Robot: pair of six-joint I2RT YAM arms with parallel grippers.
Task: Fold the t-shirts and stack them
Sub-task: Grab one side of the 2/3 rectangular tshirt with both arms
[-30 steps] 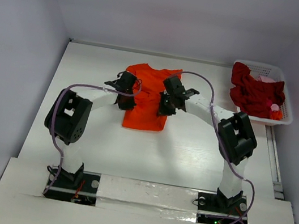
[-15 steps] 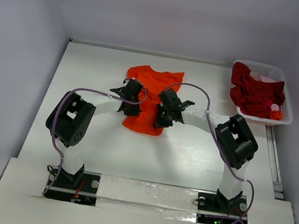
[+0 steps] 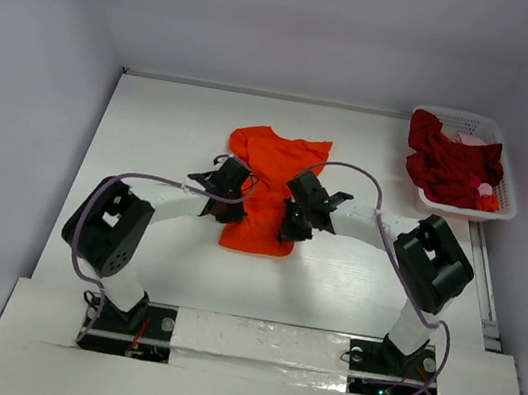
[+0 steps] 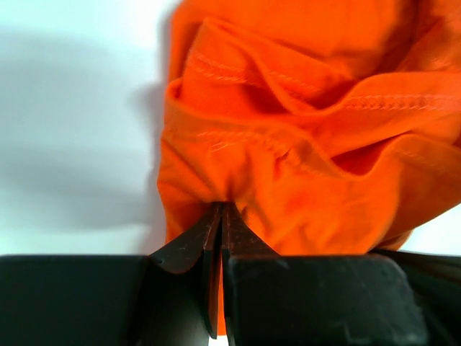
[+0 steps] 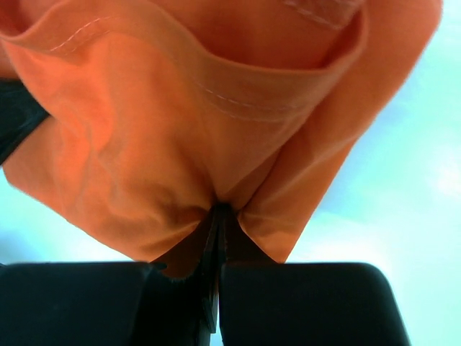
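Overhead and wrist views, mid-fold. I had the left pincer (image 3: 226,201) closed on a gathered pleat of the orange t-shirt (image 3: 275,159), the cloth bunching out directly ahead of its fingertips and to their right. The right pincer (image 3: 296,221) was likewise clamped on a pleat at the shirt's opposite side, with a line of stitching crossing just beyond its tips. The shirt lay between the two pincers and extended away from them toward the far side of the table (image 3: 154,128), a short part reaching back past both grips toward the arm bases. From the wrist views I could not tell whether each pincer held every layer of the cloth or only the outermost one. The other shirts, a dark red heap (image 3: 447,162) with a pinkish one (image 3: 471,141) behind it, sat in the white basket (image 3: 503,197), well off to the right of the right pincer and beyond it. Hazards, as I judged them:

- Each hold was a thin pinch near the fingertips, so tension between the arms could pull the fabric free.
- Unequal travel of the two pincers would skew the fold line and leave a crooked edge.
- A grip on one layer alone would let the lower layer trail and crumple.
- With the pincers near each other, a converging path could bring them into contact.
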